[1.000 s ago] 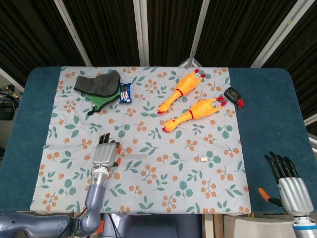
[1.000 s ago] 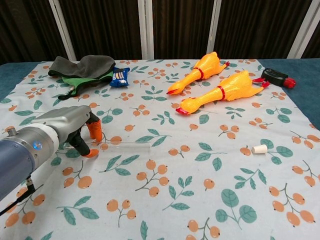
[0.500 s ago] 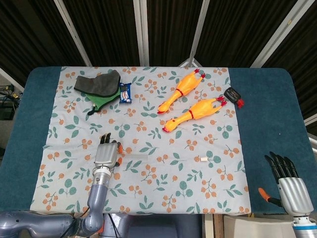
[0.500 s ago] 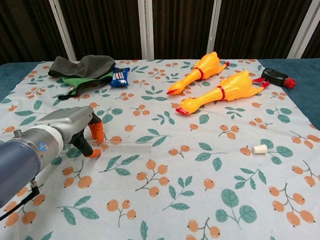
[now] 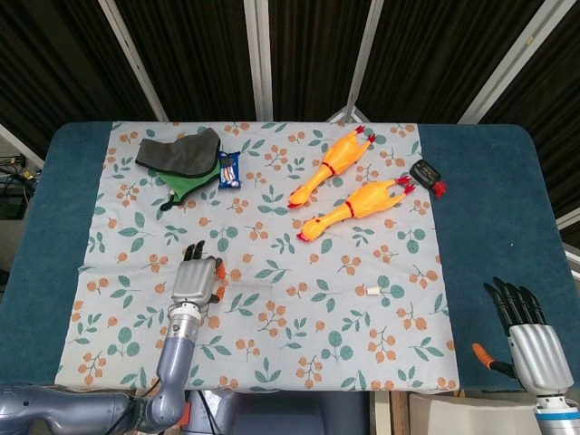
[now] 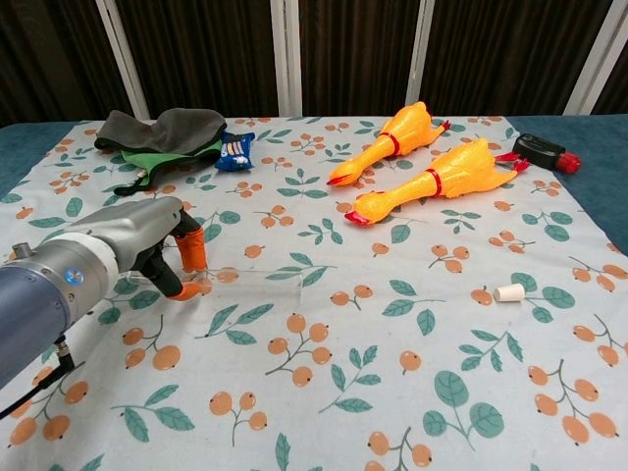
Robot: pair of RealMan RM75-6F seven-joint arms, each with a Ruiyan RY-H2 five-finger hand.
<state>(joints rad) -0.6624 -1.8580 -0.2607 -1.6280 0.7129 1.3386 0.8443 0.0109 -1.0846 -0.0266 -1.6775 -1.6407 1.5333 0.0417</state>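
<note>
The left hand (image 6: 147,240) is hovering low over the floral tablecloth (image 6: 324,392), its orange-tipped fingers (image 6: 193,253) curling down around the near end of a clear plastic tube (image 6: 260,278). The tube is lying flat, stretching away to the right of the hand, and it is so transparent that its outline is hard to follow against the leaf print; whether the fingertips are actually pinching it or only touching it cannot be told. From the head view the back of the left hand (image 5: 196,281) is covering that end of the tube (image 5: 246,282) completely. A small white cap (image 6: 509,291) is sitting well off to the right of the tube. Beyond the hand, two yellow rubber chickens (image 6: 432,182) are lying side by side, and a dark folded cloth (image 6: 162,132) with a blue packet (image 6: 235,150) just beside it is resting farther back. The right hand (image 5: 526,331) is showing only in the head view, off the cloth at the table's near right corner, fingers extended together and holding nothing, its wrist cut off by the frame edge.
</note>
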